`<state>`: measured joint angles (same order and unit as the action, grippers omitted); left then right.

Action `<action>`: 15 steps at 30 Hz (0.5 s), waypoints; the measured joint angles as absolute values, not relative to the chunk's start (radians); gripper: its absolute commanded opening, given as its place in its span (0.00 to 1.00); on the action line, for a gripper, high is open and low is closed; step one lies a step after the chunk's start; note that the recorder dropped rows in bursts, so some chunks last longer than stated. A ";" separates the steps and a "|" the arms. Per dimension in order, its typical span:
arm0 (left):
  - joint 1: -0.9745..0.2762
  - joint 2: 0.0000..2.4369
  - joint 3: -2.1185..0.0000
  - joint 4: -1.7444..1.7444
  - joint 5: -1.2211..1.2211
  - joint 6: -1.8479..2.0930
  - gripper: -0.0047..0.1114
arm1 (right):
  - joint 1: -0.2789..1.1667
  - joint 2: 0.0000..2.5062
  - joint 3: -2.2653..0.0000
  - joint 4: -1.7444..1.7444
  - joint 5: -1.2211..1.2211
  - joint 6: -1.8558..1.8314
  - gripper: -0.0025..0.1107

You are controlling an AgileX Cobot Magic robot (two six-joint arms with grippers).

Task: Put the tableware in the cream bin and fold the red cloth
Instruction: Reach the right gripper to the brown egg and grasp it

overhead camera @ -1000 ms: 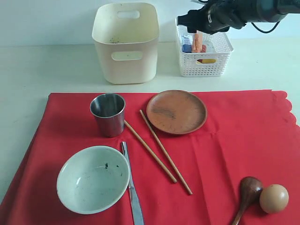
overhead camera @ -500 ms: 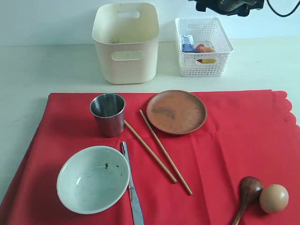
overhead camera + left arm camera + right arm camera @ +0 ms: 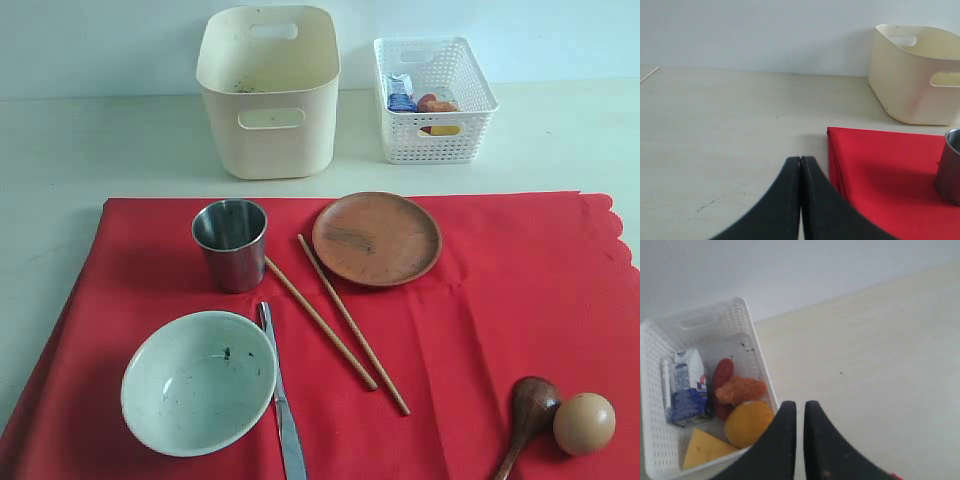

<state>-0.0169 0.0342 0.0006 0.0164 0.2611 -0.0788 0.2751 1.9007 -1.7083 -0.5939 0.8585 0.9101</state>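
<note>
While L gripper (image 3: pixel 800 161) is closed, R gripper (image 3: pixel 800 406) near-closed

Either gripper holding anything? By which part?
Nothing held. Left gripper shut, empty, beside the red cloth; right gripper nearly closed, empty, above the white basket.

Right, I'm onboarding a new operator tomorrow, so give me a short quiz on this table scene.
1. True or false: the steel cup stands upright on the red cloth.
2. How many chopsticks lie on the cloth?
3. Which item lies right beside the egg? A) steel cup B) dark wooden spoon C) chopsticks
Key: 1 true; 2 two; 3 B.
</note>
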 measured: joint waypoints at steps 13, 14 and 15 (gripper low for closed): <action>-0.017 0.034 0.001 0.016 0.261 -0.079 0.05 | 0.521 1.602 -1.414 -0.571 1.036 0.965 0.02; -0.017 0.034 0.001 0.016 0.261 -0.079 0.05 | 0.560 1.540 -1.342 -0.571 1.052 0.970 0.02; -0.017 0.034 0.001 0.016 0.261 -0.079 0.05 | 0.574 1.516 -1.312 -0.571 1.058 0.976 0.02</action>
